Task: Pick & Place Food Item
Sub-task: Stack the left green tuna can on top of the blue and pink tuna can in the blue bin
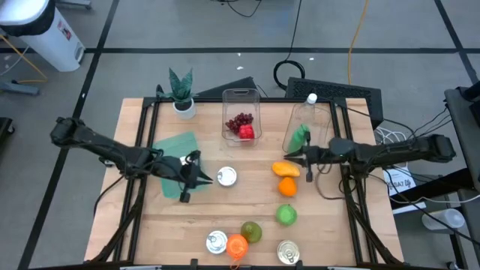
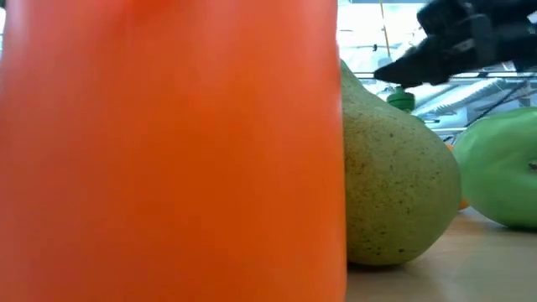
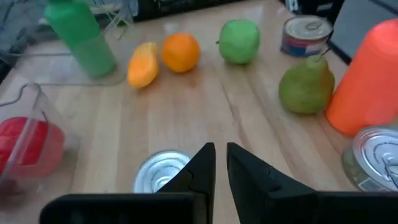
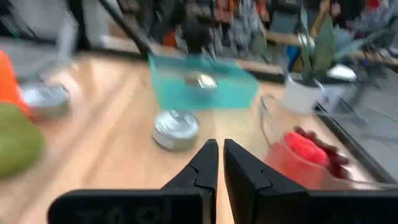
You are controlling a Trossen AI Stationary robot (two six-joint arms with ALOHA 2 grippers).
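Loose food lies on the wooden table: a yellow-orange fruit [image 1: 285, 169], an orange [image 1: 287, 187], a green apple [image 1: 286, 215] and a pear [image 1: 251, 232]. A clear tub [image 1: 241, 116] at the far middle holds grapes and a red piece. My left gripper [image 1: 206, 178] hangs shut and empty above the table, pointing at a tin can [image 1: 226, 176], which shows just past its fingers [image 3: 163, 171]. My right gripper [image 1: 286, 157] is shut and empty too. It hovers by the far side of the yellow-orange fruit, and its own view [image 4: 221, 158] looks toward the can [image 4: 176, 129].
A teal tray [image 1: 174, 146] lies beside the left gripper, and a potted plant [image 1: 181, 94] stands at the far left. A green bottle [image 1: 301, 135] lies in a clear bin. An orange cup [image 1: 237, 246] and two cans [image 1: 217, 241] [image 1: 288, 253] stand at the near edge.
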